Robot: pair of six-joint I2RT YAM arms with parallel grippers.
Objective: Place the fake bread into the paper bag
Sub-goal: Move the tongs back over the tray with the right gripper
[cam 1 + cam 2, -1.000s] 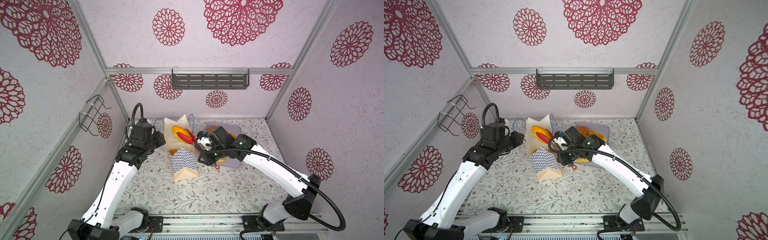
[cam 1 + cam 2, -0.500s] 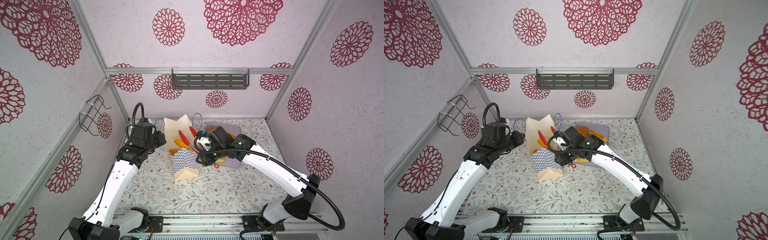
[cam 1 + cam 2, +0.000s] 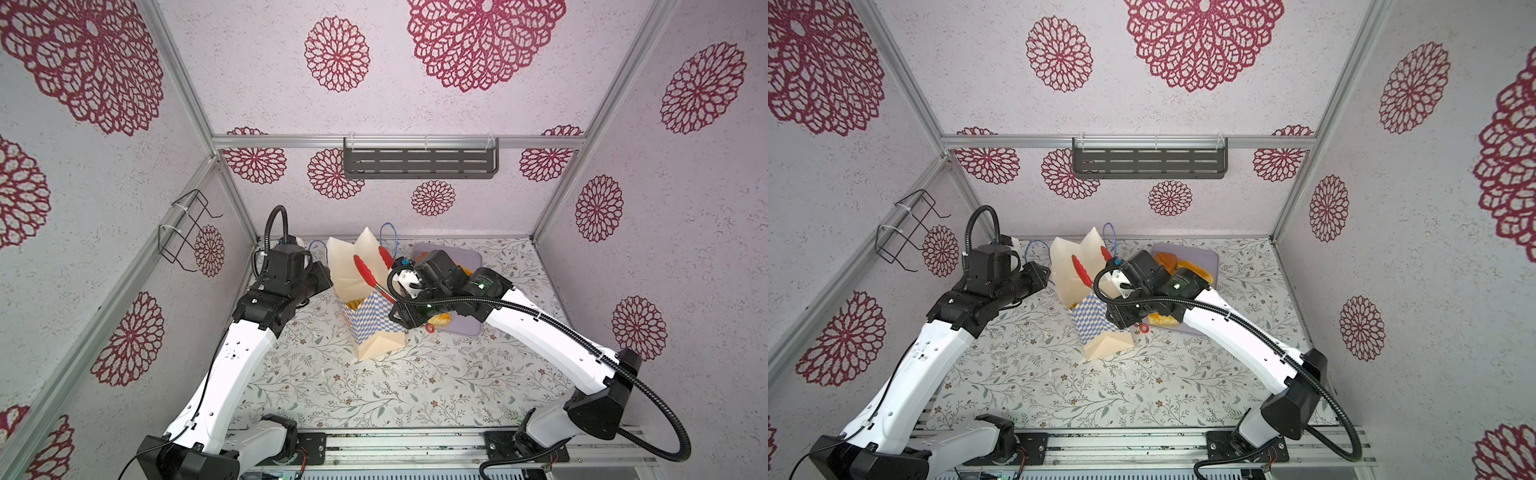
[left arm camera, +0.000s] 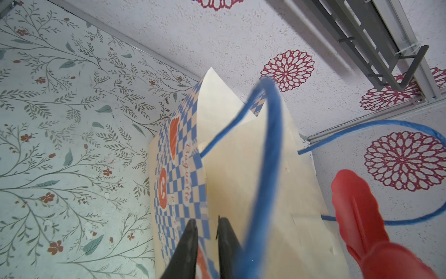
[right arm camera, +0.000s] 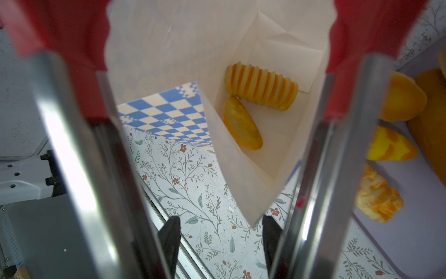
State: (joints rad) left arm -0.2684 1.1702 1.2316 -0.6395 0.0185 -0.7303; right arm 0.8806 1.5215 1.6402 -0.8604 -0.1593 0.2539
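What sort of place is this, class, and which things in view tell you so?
Most likely a robot training booth, not a real bakery: papered panels in aluminium framing, two robot arms on a front rail, and glossy fake bread inside a chequered paper bag.

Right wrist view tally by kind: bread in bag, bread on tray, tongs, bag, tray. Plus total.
Bread in bag: 2 (ridged loaf, oval bun)
Bread on tray: 4 clear (orange bun, long loaf, yellow wedge, flaky pastry); edge sliver unclear
Tongs: 1
Bag: 1
Tray: 1
Total: 9 clear
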